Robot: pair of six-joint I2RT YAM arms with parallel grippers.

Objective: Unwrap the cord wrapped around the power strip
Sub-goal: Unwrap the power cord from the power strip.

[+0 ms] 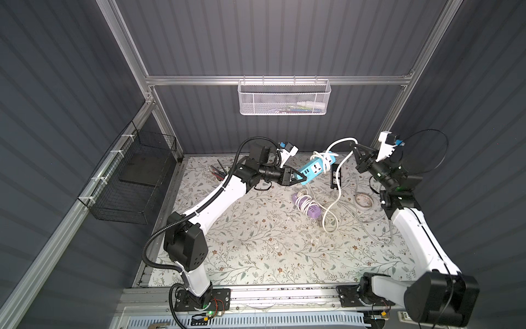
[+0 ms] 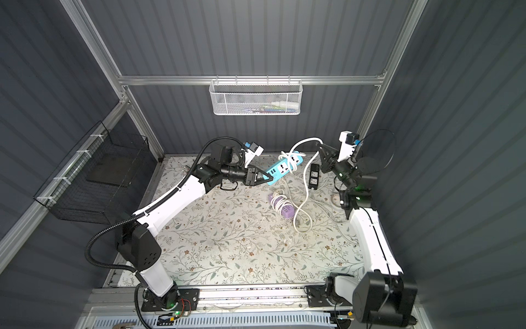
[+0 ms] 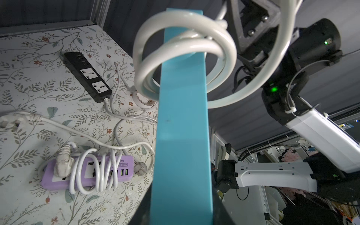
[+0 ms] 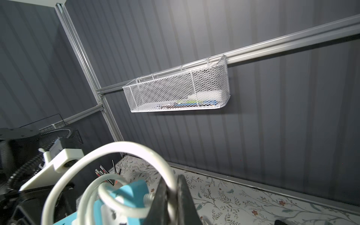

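**Strip held aloft, cord pinched past its far end**

The left hand (image 1: 303, 179) is clamped on the USB end of the blue power strip (image 1: 317, 168) and holds it clear of the bench (image 1: 256, 242), with the body of the strip reaching away from its fingertips. Beyond the strip's far end, the right hand (image 1: 354, 148) is closed on the white cord (image 1: 340, 141), which arches up from the strip into its grip.

The strip is a rigid plastic bar, probably light. Its smooth faces may twist in a grip taken at one end only, so the hold there should be firm. The cord looks thick, rubbery and springy: in the left wrist view its loops (image 3: 183, 48) stand off the strip (image 3: 181, 126) rather than hugging it. Two or three loose turns ring the end farthest from the left hand. I judge the best hold on the cord is close to those turns, so each can be lifted over the end.

The right wrist view shows the pinch only as a close blur of cord (image 4: 124, 148) and dark fingers (image 4: 181, 198). The left hand's fingertips are cut off in its own wrist view. The loops hide where the cord leaves the strip, and its free length drops below the right hand among other cables. I cannot tell which plug on the bench belongs to it.
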